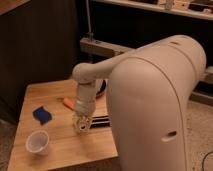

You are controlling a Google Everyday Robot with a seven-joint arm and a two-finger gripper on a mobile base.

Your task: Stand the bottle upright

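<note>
Here the hand hangs low over the middle of the wooden worktop, pointing down. It is right of a blue block and near an orange stick. A white cup stands front left. The hand is shut, but I cannot tell whether the pale shape at its tip is the bottle.

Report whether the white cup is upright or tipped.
Upright: the white cup shows its round open mouth facing up, on the table. The gripper is low over the table, apart from it.
</note>
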